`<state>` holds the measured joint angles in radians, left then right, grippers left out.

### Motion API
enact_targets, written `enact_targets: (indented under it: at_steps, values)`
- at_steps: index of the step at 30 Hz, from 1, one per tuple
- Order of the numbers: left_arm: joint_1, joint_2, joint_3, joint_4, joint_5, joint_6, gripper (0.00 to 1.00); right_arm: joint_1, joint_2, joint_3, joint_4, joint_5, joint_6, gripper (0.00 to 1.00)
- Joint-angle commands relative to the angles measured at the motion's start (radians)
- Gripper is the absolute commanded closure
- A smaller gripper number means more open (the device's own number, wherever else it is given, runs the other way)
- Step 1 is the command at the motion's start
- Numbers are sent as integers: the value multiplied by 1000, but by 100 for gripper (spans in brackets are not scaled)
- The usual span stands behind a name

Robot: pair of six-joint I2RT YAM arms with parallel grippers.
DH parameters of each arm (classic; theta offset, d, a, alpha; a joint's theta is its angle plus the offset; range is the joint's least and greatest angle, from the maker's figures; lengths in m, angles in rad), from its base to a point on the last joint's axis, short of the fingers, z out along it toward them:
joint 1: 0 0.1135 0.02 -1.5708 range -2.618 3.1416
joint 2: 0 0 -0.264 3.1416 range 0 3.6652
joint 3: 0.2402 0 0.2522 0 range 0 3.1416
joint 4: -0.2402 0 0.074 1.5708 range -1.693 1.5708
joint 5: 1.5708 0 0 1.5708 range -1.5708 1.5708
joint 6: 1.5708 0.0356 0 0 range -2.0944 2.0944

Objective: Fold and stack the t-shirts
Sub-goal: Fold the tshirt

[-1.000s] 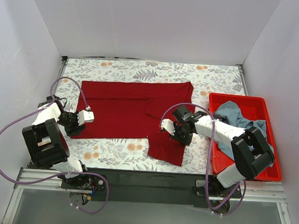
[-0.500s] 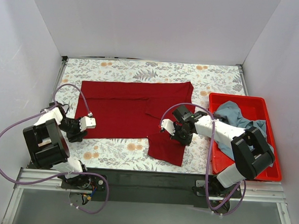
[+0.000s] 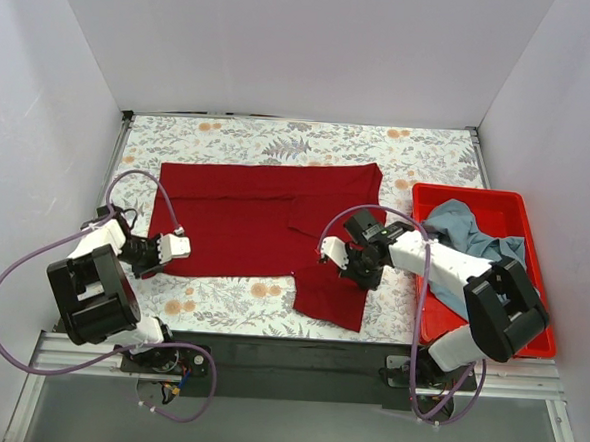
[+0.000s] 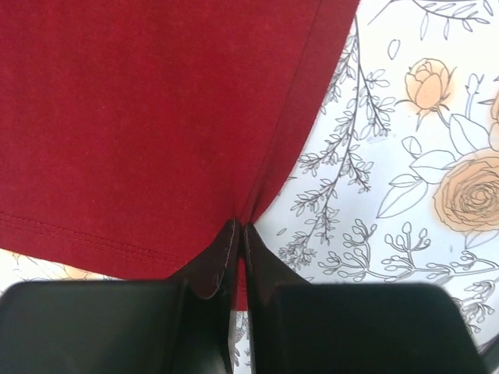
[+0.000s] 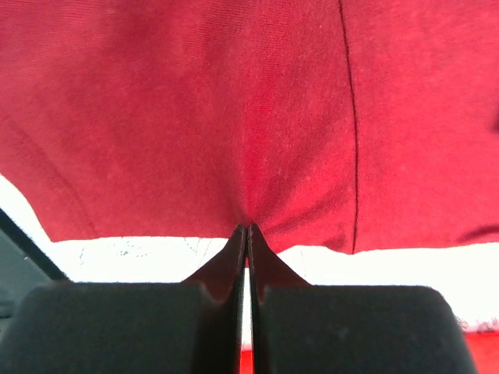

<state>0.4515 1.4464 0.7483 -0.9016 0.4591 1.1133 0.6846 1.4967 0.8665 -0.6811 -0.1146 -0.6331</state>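
The dark red t-shirt (image 3: 250,218) lies spread flat across the flowered table, one flap hanging toward the near edge (image 3: 329,295). My left gripper (image 3: 166,252) is shut on the shirt's near left corner (image 4: 257,187), the cloth pinched between its black fingertips (image 4: 222,253). My right gripper (image 3: 344,269) is shut on the shirt's edge (image 5: 249,156) near the middle right, the fabric bunching at the tips (image 5: 261,253). The grey-blue t-shirt (image 3: 465,231) lies crumpled in the red bin.
The red plastic bin (image 3: 511,339) stands at the right edge of the table beside the right arm. White walls close in the table on three sides. A purple cable (image 3: 137,176) loops over the shirt's left end.
My left gripper moved slightly toward the near edge, onto the shirt's near left corner, and closed on it. The right gripper stayed shut on the shirt and barely moved.
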Motion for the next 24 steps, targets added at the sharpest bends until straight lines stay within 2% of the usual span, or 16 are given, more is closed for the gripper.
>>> enact_targets:
  at_steps: [1,12,24]
  values:
    - [7,-21,-29,-45,-20,8,100,3,-91,-18,-46,-45,-19,99]
    - [58,11,200,-214,104,-15,100,-36,-104,101,-90,-43,-65,99]
    - [58,129,335,-166,222,-171,100,-99,-18,273,-121,-30,-146,99]
